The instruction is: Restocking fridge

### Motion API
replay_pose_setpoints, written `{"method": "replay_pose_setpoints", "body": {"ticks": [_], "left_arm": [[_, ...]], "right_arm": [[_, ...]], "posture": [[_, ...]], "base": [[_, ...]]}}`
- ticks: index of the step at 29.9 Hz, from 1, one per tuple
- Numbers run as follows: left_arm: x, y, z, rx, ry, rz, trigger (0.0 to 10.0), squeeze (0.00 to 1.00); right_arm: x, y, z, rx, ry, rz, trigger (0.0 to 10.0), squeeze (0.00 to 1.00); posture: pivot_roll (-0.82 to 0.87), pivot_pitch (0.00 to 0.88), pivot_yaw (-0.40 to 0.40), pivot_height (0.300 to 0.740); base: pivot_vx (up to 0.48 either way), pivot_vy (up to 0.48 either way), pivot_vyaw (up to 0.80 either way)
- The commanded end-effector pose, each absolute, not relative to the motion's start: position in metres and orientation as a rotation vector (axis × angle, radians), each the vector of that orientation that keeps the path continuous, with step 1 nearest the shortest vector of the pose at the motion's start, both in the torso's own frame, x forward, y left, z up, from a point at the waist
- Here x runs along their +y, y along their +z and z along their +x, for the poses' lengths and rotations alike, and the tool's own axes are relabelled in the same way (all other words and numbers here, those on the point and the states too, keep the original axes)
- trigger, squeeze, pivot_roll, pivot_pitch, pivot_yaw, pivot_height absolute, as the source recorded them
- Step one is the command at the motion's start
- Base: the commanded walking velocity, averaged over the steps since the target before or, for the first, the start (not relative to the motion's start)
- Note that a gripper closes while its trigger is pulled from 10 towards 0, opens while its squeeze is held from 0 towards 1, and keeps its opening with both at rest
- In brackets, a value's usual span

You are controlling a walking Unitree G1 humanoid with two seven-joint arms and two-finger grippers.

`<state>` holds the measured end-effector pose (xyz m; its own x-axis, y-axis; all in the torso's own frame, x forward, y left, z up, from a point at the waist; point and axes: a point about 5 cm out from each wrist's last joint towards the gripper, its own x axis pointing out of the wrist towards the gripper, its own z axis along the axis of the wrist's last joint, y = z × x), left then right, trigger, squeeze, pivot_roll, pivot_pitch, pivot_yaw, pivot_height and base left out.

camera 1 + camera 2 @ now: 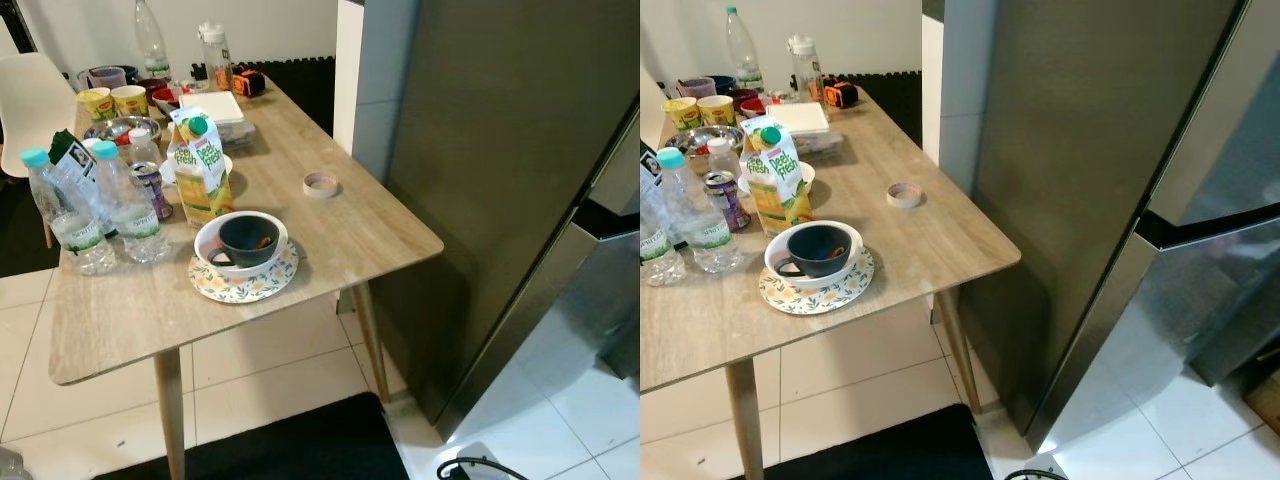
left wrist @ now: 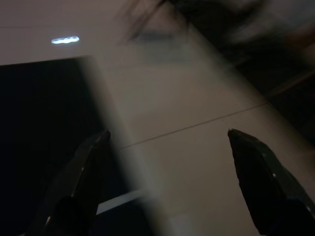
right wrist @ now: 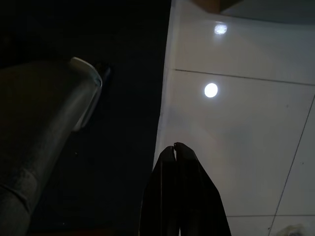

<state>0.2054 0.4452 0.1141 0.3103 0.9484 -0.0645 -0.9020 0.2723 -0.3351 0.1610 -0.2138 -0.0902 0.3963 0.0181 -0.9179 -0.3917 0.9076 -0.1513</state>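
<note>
The left end effector (image 2: pixel 167 147) moves quickly with its fingers spread wide over pale floor tiles; the right end effector (image 3: pixel 178 152) hangs with its fingers pressed together above the tiles beside a dark mat.

At centre left of the left eye view, the wooden tabletop (image 1: pixel 330 240) carries the restocking goods: a juice carton (image 1: pixel 200 165), water bottles (image 1: pixel 110 205) and a drink can (image 1: pixel 152 185) at the frame's left. In front of them sits a bowl (image 1: pixel 248 240) on a patterned plate (image 1: pixel 243 280), and a tape roll (image 1: pixel 320 184) lies well apart to the right. The dark fridge (image 1: pixel 500 170) fills the frame's right, its door closed.

The crowding looks risky: reaching for the carton could topple the neighbouring bottles or nudge the bowl, which stands near the tabletop's front edge.
</note>
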Motion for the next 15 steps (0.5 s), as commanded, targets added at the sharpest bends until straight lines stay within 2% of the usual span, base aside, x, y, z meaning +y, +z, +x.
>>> {"method": "replay_pose_setpoints", "body": {"ticks": [1,2,4,5,6,7,8,9,10,12,14,15], "left_arm": [[0.439,0.193,0.250,-0.490,0.894,-0.299,10.0,1.00],[0.428,0.206,0.264,-0.537,0.764,-0.300,10.0,1.00],[0.416,0.216,0.278,-0.569,0.625,-0.301,10.0,1.00],[0.416,0.216,0.278,-0.569,0.625,-0.301,10.0,1.00],[0.404,0.224,0.288,-0.585,0.512,-0.289,10.0,0.83],[0.389,0.231,0.298,-0.599,0.394,-0.273,10.0,0.31],[0.389,0.231,0.298,-0.599,0.394,-0.273,10.0,0.31],[0.375,0.236,0.306,-0.606,0.286,-0.256,10.0,0.00],[0.375,0.236,0.306,-0.606,0.286,-0.256,10.0,0.00],[0.345,0.241,0.318,-0.597,0.066,-0.231,10.0,0.00],[0.345,0.241,0.318,-0.597,0.066,-0.231,10.0,0.00],[0.331,0.241,0.323,-0.586,-0.041,-0.219,10.0,0.00]], "right_arm": [[-0.216,-0.090,0.161,1.143,0.255,-0.364,10.0,0.00],[-0.216,-0.090,0.161,1.143,0.255,-0.362,10.0,0.00],[-0.215,-0.090,0.161,1.143,0.255,-0.360,10.0,0.00],[-0.215,-0.090,0.161,1.143,0.255,-0.360,10.0,0.00],[-0.215,-0.090,0.161,1.142,0.253,-0.357,10.0,0.00],[-0.214,-0.090,0.161,1.142,0.252,-0.355,10.0,0.00],[-0.214,-0.090,0.161,1.142,0.252,-0.355,10.0,0.00],[-0.214,-0.090,0.161,1.141,0.249,-0.351,10.0,0.00],[-0.214,-0.090,0.161,1.141,0.249,-0.351,10.0,0.00],[-0.213,-0.091,0.160,1.142,0.243,-0.342,10.0,0.00],[-0.213,-0.091,0.160,1.142,0.243,-0.342,10.0,0.00],[-0.213,-0.091,0.159,1.145,0.239,-0.339,10.0,0.00]], "posture": [[-0.03,0.000,-0.017,0.740],[-0.04,0.000,-0.013,0.740],[-0.04,0.000,-0.013,0.740],[-0.04,0.000,-0.013,0.740],[-0.04,0.000,-0.008,0.740],[-0.04,0.000,-0.008,0.740],[-0.04,0.000,-0.008,0.740],[-0.05,0.000,0.002,0.740],[-0.05,0.000,0.002,0.740],[-0.05,0.000,0.008,0.740],[-0.05,0.000,0.008,0.740],[-0.06,0.000,0.011,0.740]], "base": [[0.000,0.000,0.00],[0.000,0.000,0.00],[0.000,0.000,0.00],[0.000,0.000,0.00],[0.000,0.000,0.00],[0.000,0.000,0.00],[0.000,0.000,0.00],[0.000,0.000,0.00],[0.000,0.000,0.00],[0.000,0.000,0.00],[0.000,0.000,0.00],[0.000,0.000,0.00]]}}
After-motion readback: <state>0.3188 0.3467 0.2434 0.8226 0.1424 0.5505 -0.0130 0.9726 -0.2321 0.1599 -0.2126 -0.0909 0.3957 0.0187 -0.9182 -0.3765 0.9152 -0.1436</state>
